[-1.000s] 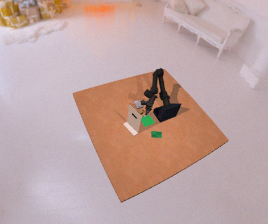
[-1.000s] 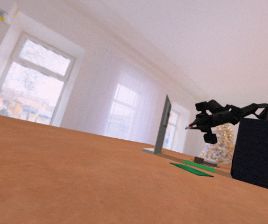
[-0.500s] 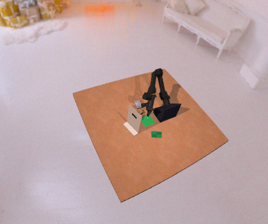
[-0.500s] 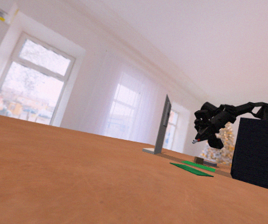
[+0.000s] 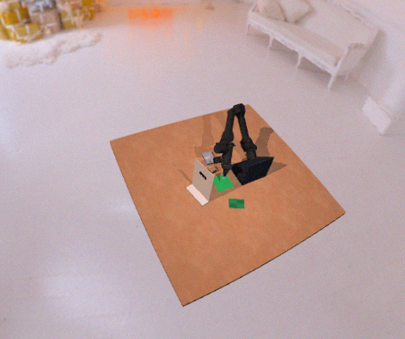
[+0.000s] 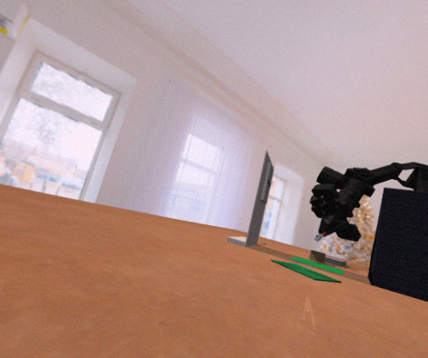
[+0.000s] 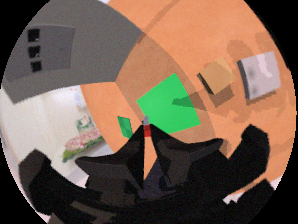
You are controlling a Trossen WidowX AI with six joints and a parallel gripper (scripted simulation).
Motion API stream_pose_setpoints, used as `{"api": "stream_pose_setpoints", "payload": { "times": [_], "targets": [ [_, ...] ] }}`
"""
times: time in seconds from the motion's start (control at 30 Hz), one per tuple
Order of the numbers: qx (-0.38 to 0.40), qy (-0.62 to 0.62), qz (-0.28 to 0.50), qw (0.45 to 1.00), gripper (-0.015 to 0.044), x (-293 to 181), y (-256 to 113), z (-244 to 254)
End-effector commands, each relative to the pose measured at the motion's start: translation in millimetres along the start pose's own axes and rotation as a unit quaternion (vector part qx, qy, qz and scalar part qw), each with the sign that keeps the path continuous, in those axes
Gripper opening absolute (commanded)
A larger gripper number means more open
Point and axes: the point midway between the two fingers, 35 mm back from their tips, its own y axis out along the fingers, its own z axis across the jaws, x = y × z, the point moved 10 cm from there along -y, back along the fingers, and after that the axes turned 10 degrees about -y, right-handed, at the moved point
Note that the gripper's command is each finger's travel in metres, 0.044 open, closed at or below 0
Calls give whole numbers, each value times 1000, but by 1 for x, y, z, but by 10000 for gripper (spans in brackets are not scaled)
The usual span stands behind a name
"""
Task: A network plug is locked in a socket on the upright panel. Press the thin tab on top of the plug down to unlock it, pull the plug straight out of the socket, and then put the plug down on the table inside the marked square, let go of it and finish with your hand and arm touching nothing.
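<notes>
The small plug point(image 6: 319, 237) point(image 7: 146, 121), grey with a red part, sits in the fingertips and points down at a slant. My gripper point(image 5: 225, 174) point(image 6: 325, 233) point(image 7: 146, 126) is shut on it, above the table near the bright green marked square point(image 5: 223, 185) point(image 6: 316, 264) point(image 7: 167, 107). The plug is out of the socket and clear of the panel. The upright panel point(image 5: 205, 187) point(image 6: 258, 209) point(image 7: 100, 45) stands on a pale foot. Its socket block point(image 7: 55, 50) shows several dark openings in the wrist view. The plug's tab is too small to make out.
A dark green rectangle point(image 5: 236, 203) point(image 6: 305, 271) point(image 7: 125, 127) lies near the marked square. A tan block point(image 5: 212, 169) point(image 6: 317, 256) point(image 7: 217, 76) and a grey block point(image 5: 208, 157) point(image 6: 335, 262) point(image 7: 262, 75) lie beyond the square. A large black box point(image 5: 254, 169) point(image 6: 412, 241) stands beside the arm.
</notes>
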Motion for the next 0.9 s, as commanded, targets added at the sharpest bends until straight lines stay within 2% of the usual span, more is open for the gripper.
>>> {"api": "stream_pose_setpoints", "payload": {
  "times": [0.0,0.87],
  "targets": [
    [-3,-2,2,1000,0,-1,5,-4],
    [-4,-2,2,1000,0,-5,37,-27]
  ]
}}
